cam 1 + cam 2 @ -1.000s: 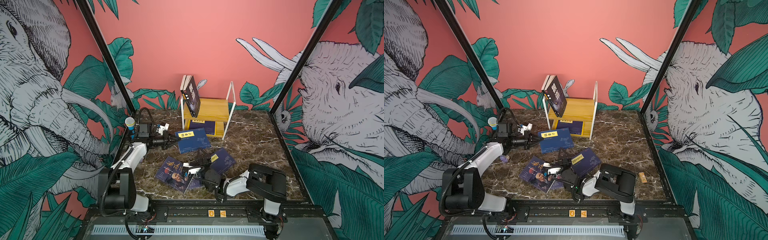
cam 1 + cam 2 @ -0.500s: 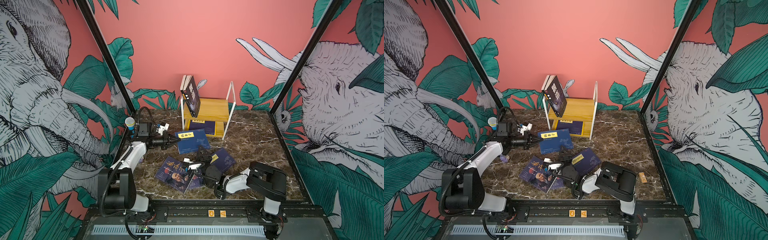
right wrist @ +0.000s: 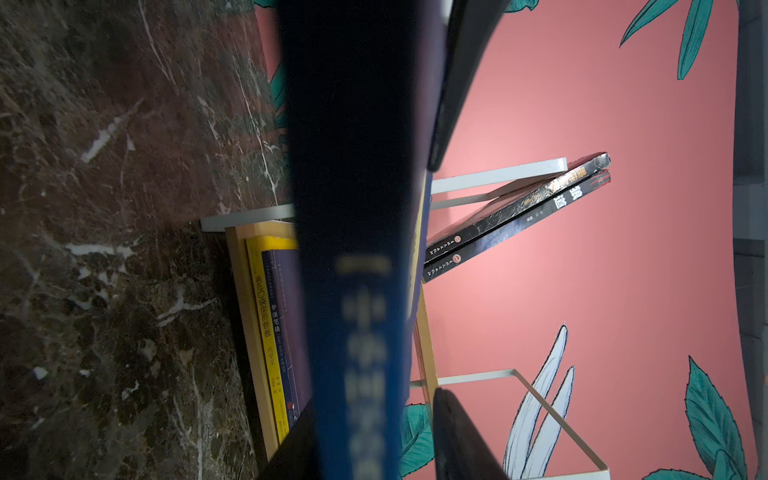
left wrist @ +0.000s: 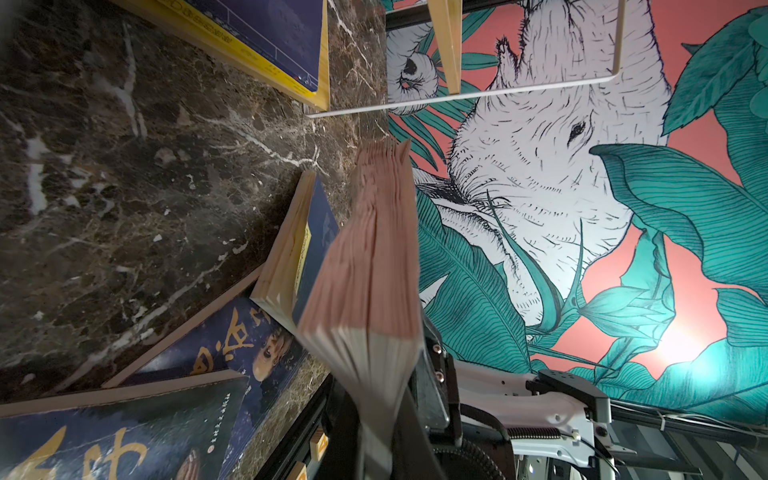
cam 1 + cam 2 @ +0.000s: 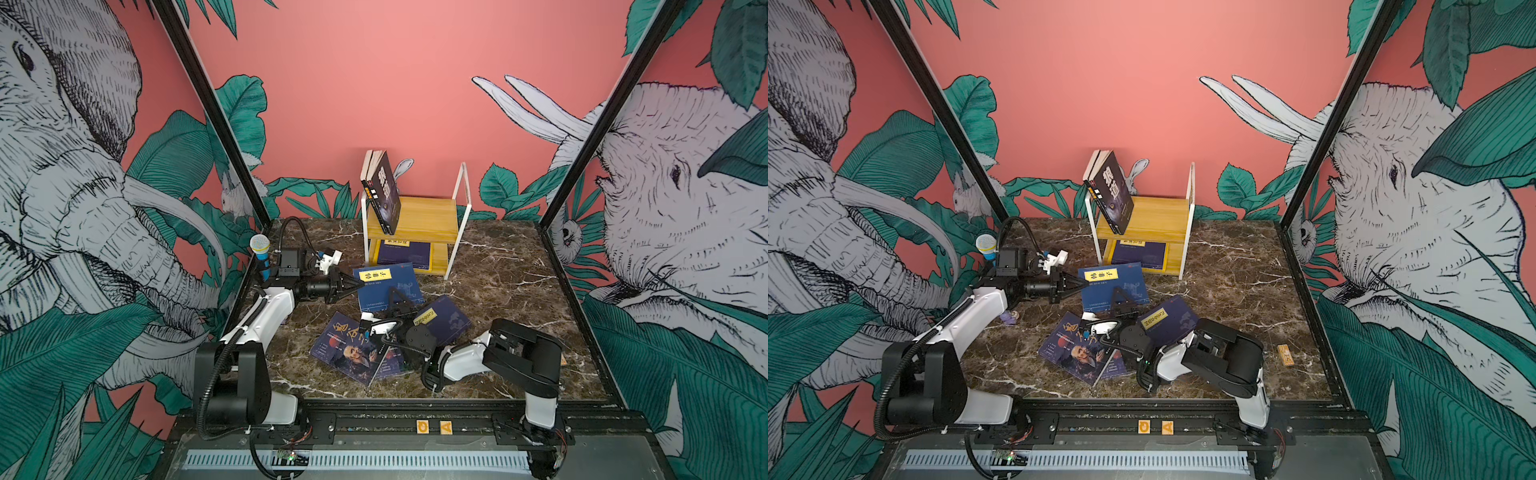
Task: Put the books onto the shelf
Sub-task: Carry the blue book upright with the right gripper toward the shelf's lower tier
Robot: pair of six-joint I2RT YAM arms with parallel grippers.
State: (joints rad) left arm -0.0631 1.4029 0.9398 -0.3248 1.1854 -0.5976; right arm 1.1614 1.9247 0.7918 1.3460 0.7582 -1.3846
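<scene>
Left tool (image 5: 362,284) tight on navy book (image 5: 388,286); right tool (image 5: 398,301), grip unclear; marble tabletop (image 5: 503,291), coral walls (image 5: 395,83).

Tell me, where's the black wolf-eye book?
In both top views the black wolf-eye book stands tilted at the left end of the shelf, on its top board, leaning on another dark book.

Free shelf (image 5: 428,216) top beside tilted books (image 5: 384,189)

Two-tier wooden shelf (image 5: 424,216), partly filled
Two black books (image 5: 384,193) lean on its top tier and a navy book (image 5: 405,254) lies flat below. A yellow-labelled book (image 5: 374,291) is raised off the tabletop (image 5: 498,291). A second labelled book (image 5: 451,322) and portrait books (image 5: 345,353) lie flat.
</scene>
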